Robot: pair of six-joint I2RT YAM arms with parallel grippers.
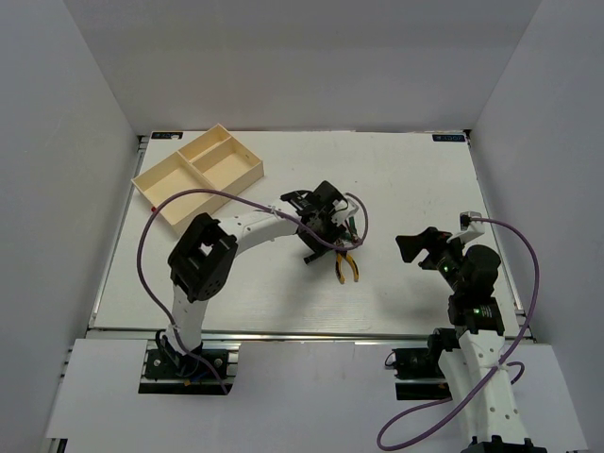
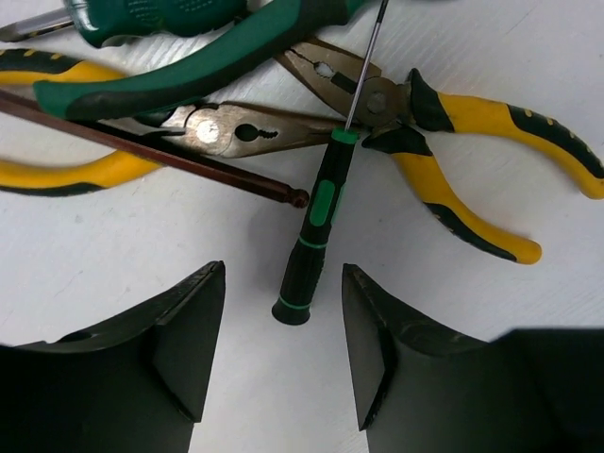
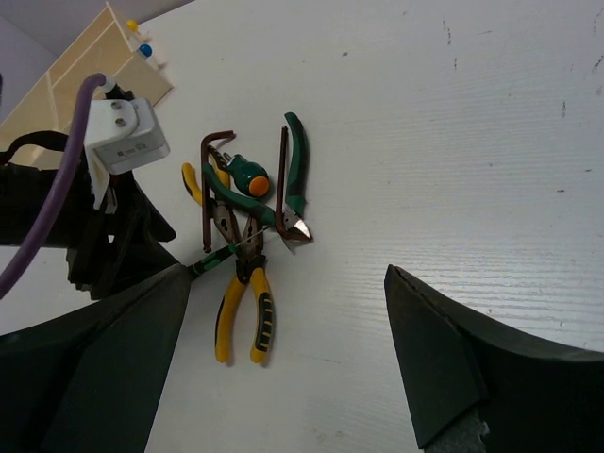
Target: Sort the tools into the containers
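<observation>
Grip: the screwdriver (image 2: 316, 236) handle is best centred between the jaws before closing, so the yellow pliers (image 2: 472, 179) are not snagged.
Left gripper (image 2: 281, 349): lowered over the handle, jaws apart, nothing clasped.
Right gripper (image 3: 288, 283): held wide open, well apart from the tools.
Tray (image 1: 222, 193): set far left.

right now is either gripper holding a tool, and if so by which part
Nothing is held. The left gripper stands open with the handle end of the screwdriver between its jaws, untouched; the right gripper is open, away from the tool pile.
</observation>
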